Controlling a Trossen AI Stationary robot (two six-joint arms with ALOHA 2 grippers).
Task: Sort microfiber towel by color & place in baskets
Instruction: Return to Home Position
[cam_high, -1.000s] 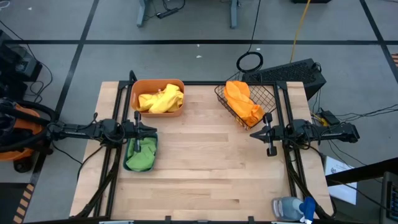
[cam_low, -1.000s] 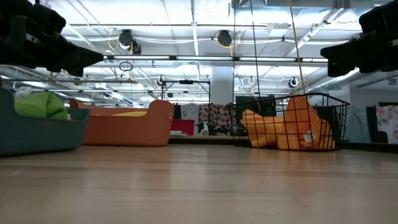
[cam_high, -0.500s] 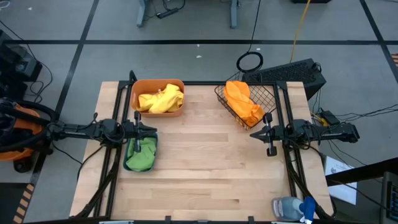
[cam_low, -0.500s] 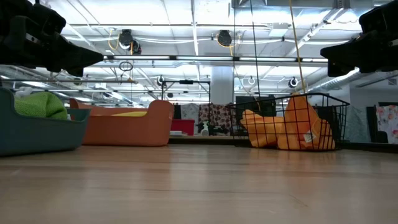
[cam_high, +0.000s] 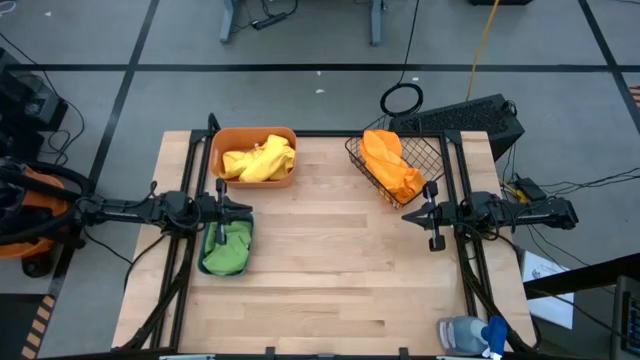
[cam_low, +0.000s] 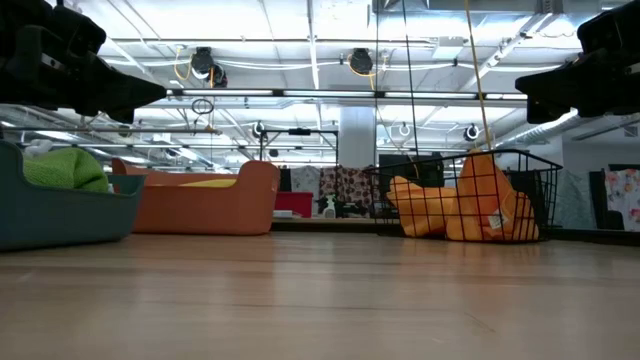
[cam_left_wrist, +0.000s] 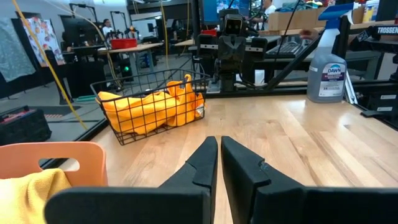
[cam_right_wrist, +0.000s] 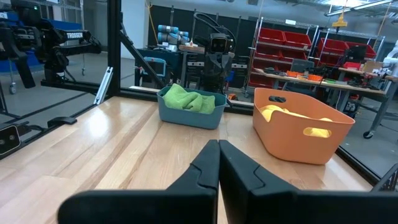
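All towels in the baskets, both hands above the table (cam_high: 330, 265)
We see the left hand (cam_left_wrist: 219, 139) pressed together over the far edge of the teal tub (cam_right_wrist: 186, 118) with the green towel (cam_high: 228, 250). The right hand (cam_right_wrist: 218, 143) is also together, beside the wire basket (cam_high: 432, 150) with the orange towel (cam_high: 390, 165). The yellow towel (cam_high: 260, 160) lies in the orange tub (cam_high: 255, 183).

The table (cam_high: 330, 280) is open in the middle; orange tub (cam_high: 255, 183) and wire basket (cam_high: 432, 155) block its far edge, teal tub (cam_high: 251, 240) the left, bottle (cam_high: 468, 333) the near right corner.
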